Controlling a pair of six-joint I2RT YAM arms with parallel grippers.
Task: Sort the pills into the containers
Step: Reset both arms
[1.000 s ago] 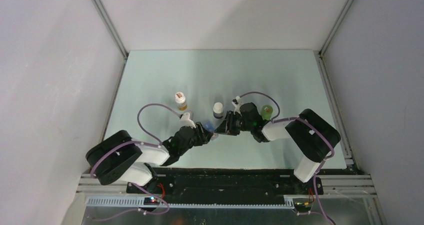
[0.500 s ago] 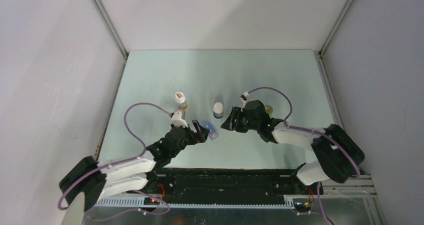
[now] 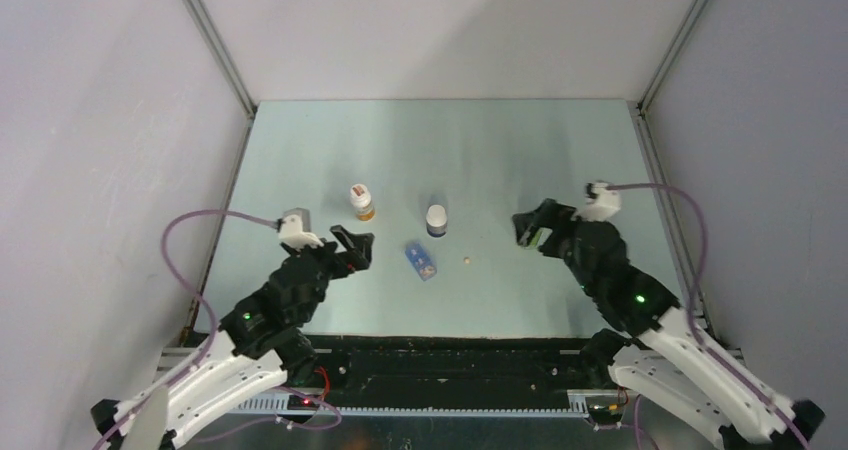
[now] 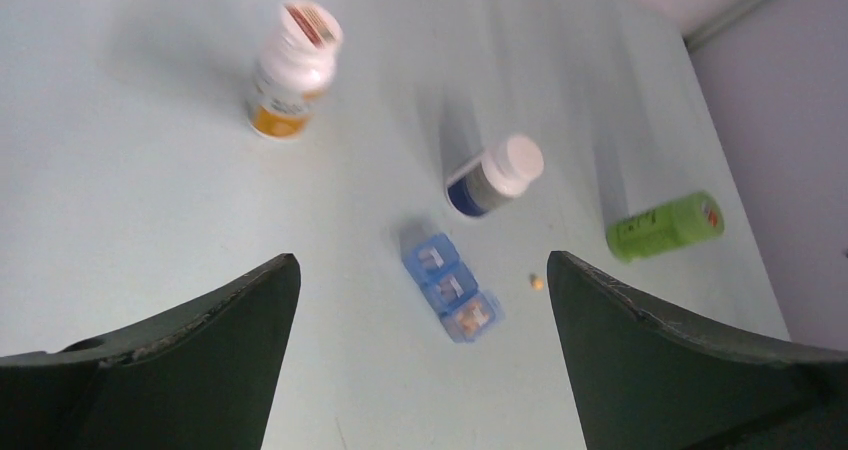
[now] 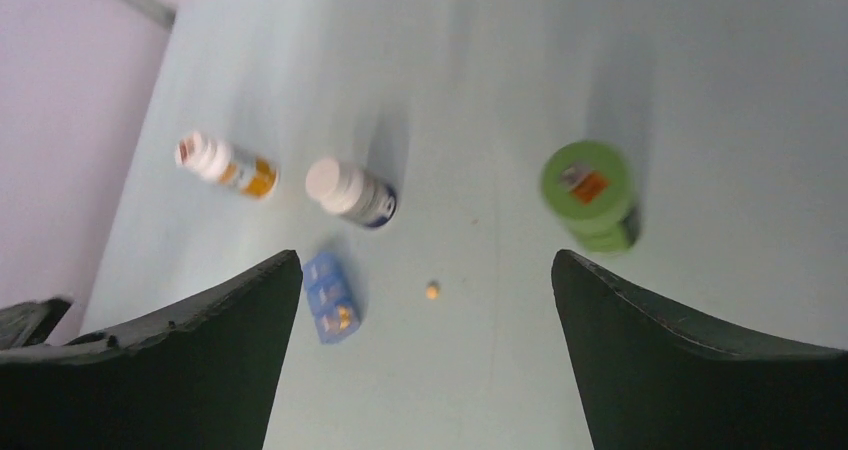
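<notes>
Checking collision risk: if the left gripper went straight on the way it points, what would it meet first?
Probably nothing close by, as it points nearly level and would pass well above the pill box; depth is unclear.

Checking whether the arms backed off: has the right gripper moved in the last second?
Yes. The right gripper has pulled rightward, away from the dark-labelled white-capped bottle it was beside, and its jaws are now open.

The left arm [image 3: 290, 295] and right arm [image 3: 610, 270] were black near the wrist and white-shelled toward the base, each carrying a tiny green light [image 3: 640, 298] and a small white wrist block [image 3: 295, 232]. A purple cable [image 3: 195, 225] looped off each, toward nine o'clock on the left, three on the right. The fingers [image 4: 190, 360] were broad dark wedges.
</notes>
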